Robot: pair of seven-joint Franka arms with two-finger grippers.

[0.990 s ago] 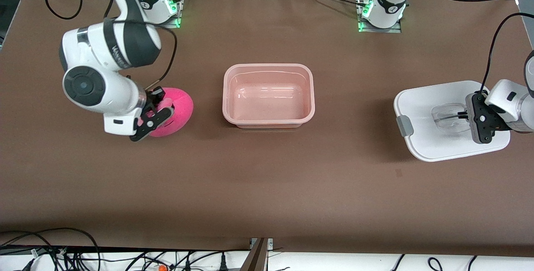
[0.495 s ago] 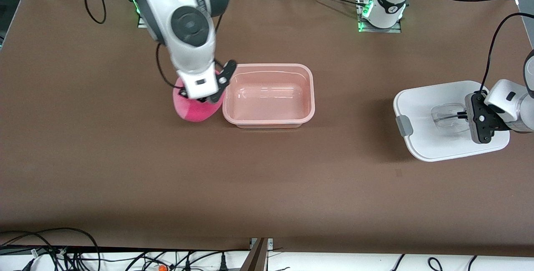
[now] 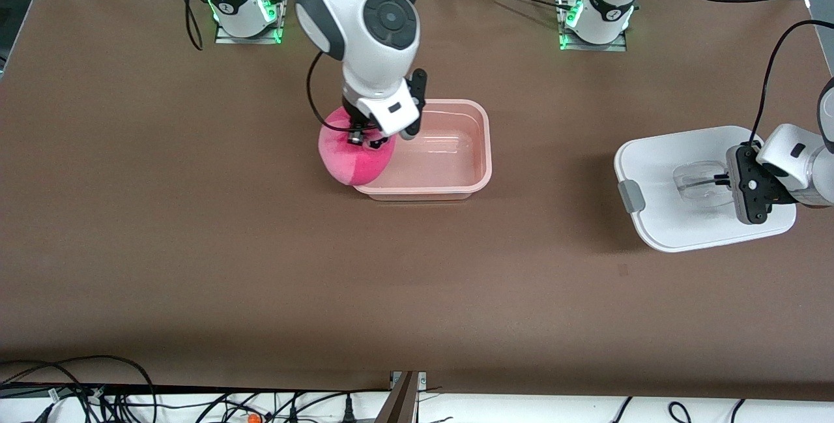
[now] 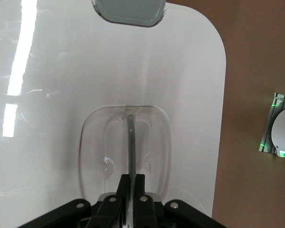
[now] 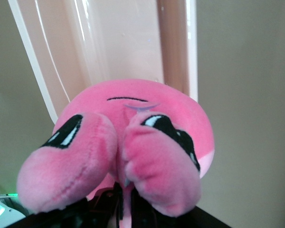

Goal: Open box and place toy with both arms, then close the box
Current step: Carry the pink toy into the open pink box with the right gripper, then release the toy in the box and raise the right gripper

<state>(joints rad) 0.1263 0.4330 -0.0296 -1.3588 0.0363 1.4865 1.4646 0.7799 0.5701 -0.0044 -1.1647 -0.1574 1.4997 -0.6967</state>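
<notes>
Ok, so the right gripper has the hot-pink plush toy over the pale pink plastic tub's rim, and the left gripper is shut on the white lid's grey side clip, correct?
Not quite. The left gripper is shut on the white lid's clear recessed handle, not its grey side clip; the left wrist view shows this. The rest holds: the right gripper has the hot-pink plush toy over the pale pink plastic tub's rim.

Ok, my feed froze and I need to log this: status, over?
Right gripper shut on toy, over box rim. Left gripper shut on lid handle. Box open, nothing in the way.
</notes>
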